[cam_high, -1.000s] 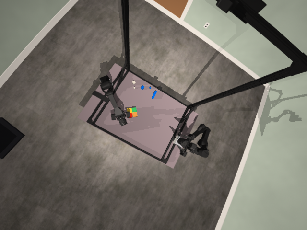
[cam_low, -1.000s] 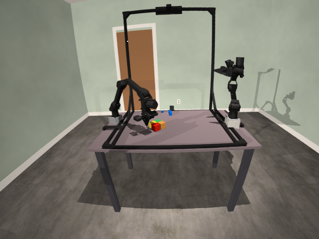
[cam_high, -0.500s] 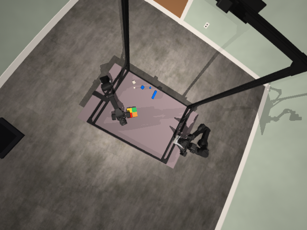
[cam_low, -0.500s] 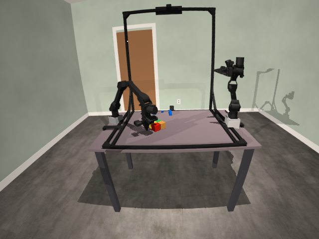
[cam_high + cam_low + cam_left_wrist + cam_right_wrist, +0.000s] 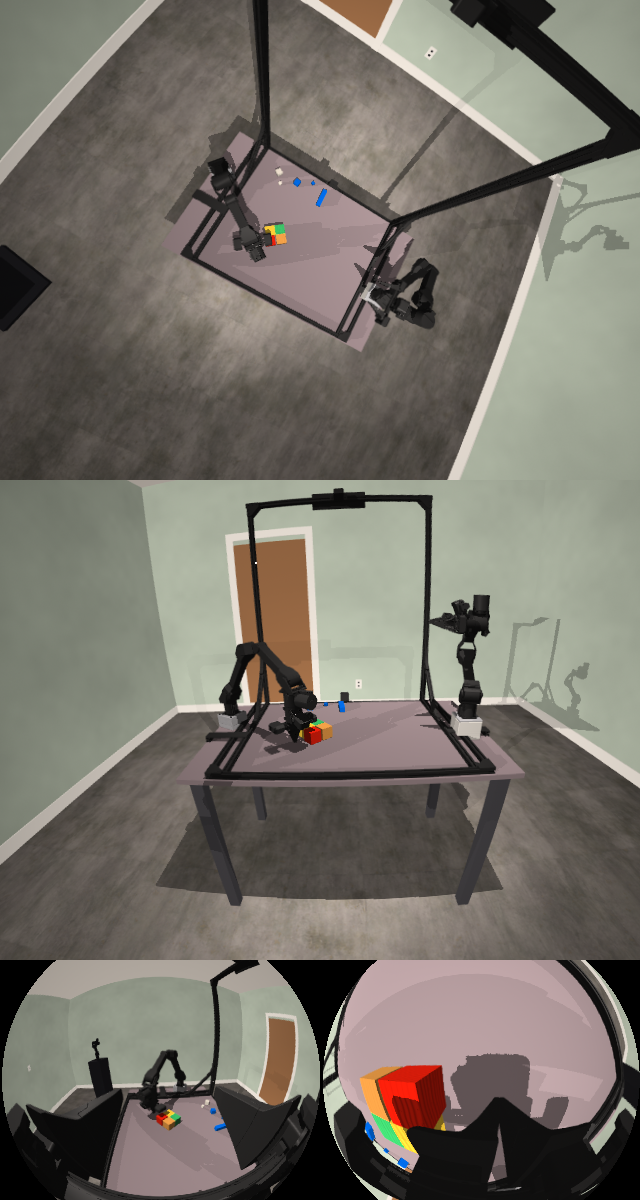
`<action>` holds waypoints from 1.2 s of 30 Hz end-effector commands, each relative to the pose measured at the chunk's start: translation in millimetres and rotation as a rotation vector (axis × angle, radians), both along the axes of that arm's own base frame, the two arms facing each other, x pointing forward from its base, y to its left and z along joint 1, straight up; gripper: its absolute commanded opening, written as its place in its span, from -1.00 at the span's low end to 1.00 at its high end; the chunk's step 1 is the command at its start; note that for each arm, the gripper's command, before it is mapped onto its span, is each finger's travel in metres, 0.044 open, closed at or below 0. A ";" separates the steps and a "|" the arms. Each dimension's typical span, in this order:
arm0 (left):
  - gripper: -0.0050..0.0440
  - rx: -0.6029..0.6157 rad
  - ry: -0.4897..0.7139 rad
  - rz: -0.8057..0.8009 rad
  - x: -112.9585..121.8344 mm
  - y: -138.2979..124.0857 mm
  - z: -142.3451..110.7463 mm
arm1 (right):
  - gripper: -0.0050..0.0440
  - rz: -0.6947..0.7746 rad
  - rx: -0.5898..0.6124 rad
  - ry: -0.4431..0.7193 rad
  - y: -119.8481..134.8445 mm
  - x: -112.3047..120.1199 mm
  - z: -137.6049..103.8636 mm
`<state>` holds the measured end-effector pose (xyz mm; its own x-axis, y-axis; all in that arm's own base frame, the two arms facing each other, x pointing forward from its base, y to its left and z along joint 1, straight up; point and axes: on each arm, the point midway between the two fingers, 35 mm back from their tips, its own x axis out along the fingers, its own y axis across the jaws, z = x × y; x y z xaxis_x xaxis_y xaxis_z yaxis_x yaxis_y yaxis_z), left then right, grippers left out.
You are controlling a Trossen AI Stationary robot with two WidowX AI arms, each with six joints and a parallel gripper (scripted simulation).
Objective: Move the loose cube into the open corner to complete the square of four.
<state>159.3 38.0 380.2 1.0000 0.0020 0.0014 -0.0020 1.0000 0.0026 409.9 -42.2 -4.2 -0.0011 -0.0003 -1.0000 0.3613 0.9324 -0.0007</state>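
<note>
Right gripper: so the right gripper [image 5: 251, 240] [image 5: 295, 739] [image 5: 153, 1113] [image 5: 498, 1101] is closed right up, tips together, nothing held. It's pointing down, low over the table, just beside the cube group on the red/yellow side. Can't tell if any part of it touches a cube, tbh.
Red cube: the red cube [image 5: 273, 240] [image 5: 312, 735] [image 5: 161, 1118] [image 5: 412, 1095] is next to that gripper, sitting in its corner of the square. No label says which cube is the loose one, so I can't say for sure it's this one.
Other three: orange cube [image 5: 280, 238] [image 5: 325, 731] [image 5: 169, 1124] [image 5: 374, 1095] beside red, yellow cube [image 5: 268, 229] [image 5: 301, 731] [image 5: 170, 1112] [image 5: 406, 1142] on red's other side, green cube [image 5: 279, 228] [image 5: 317, 722] [image 5: 176, 1118] [image 5: 388, 1130] diagonal from red.
Square: all four make a two-by-two on the table [image 5: 310, 268] [image 5: 372, 748] [image 5: 150, 1160] [image 5: 485, 1015]. There's a thin dark line between red and orange in the right wrist view; can't tell if it's a real gap.
Blue stuff: a blue bar [image 5: 321, 197] [image 5: 341, 706] [image 5: 220, 1127] [image 5: 369, 1131] and two smaller blue pieces, well apart from the square.
White bits: two little ones near the blue stuff.
Left gripper: the left gripper [image 5: 376, 300] [image 5: 432, 621] [image 5: 170, 1093] is spread nearly all the way, empty, way up above its end of the table.
</note>
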 end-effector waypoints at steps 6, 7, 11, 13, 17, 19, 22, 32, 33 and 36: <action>0.84 -0.003 0.000 -0.002 -0.1 -0.3 0.0 | -0.80 -0.003 0.000 -0.001 2.6 1.6 -0.5; 0.84 -0.003 0.000 -0.002 -0.1 -0.3 0.0 | -0.80 -0.003 0.000 -0.001 2.9 1.7 -0.5; 0.84 -0.003 0.000 -0.002 -0.1 -0.3 0.0 | -0.80 -0.003 0.000 -0.001 3.4 1.9 -0.5; 0.84 -0.003 0.000 -0.002 -0.1 -0.3 0.0 | -0.80 -0.003 0.000 -0.001 4.0 2.1 -0.5; 0.84 -0.003 0.000 -0.002 -0.1 -0.3 0.0 | -0.80 -0.003 0.000 -0.001 5.2 2.6 -0.5; 0.84 -0.003 0.000 -0.002 -0.1 -0.3 0.0 | -0.80 -0.003 0.000 -0.001 5.7 2.8 -0.5; 0.84 -0.003 0.000 -0.002 -0.1 -0.3 0.0 | -0.80 -0.003 0.000 -0.001 6.6 3.2 -0.5; 0.84 -0.003 0.000 -0.002 -0.1 -0.3 0.0 | -0.80 -0.003 0.000 -0.001 9.0 4.1 -0.5; 0.84 -0.003 0.000 -0.002 -0.1 -0.3 0.0 | -0.80 -0.003 0.000 -0.001 9.3 4.2 -0.5; 0.84 -0.003 0.000 -0.002 -0.1 -0.3 0.0 | -0.80 -0.003 0.000 -0.001 10.1 4.5 -0.5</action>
